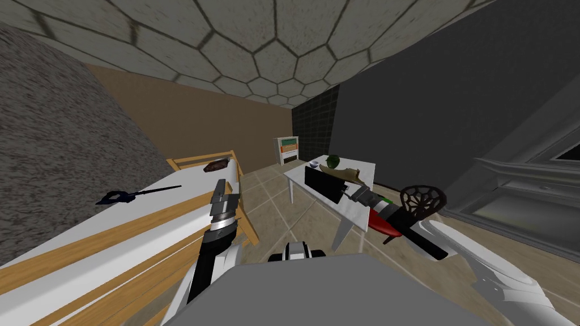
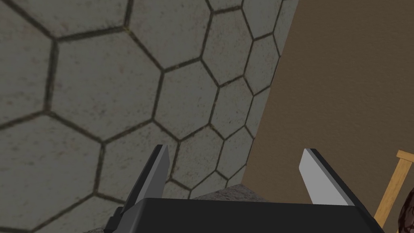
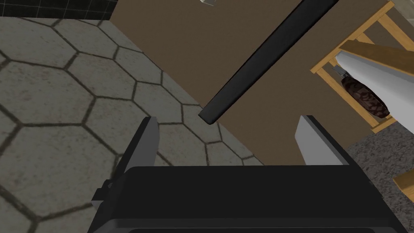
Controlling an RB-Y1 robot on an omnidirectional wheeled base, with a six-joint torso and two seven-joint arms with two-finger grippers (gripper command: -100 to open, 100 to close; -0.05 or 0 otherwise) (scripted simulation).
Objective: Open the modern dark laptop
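Note:
The dark laptop [image 1: 323, 184] sits on a white table [image 1: 362, 170], its black lid standing raised. In the right wrist view the lid's thin dark edge [image 3: 262, 60] runs slantwise just beyond my fingertips. My right gripper [image 1: 344, 194] [image 3: 226, 133] is open at the lid's near right end, with nothing between its fingers; I cannot tell whether it touches the lid. My left gripper [image 1: 220, 187] [image 2: 234, 170] is open and empty, held upright over the bed's edge, away from the table.
A green object [image 1: 333, 161], a small bowl [image 1: 312, 164] and a tan object [image 1: 342, 172] lie behind the laptop. A web-backed chair [image 1: 422, 201] with a red seat stands by the table's right. A wooden bed [image 1: 141, 215] is on the left.

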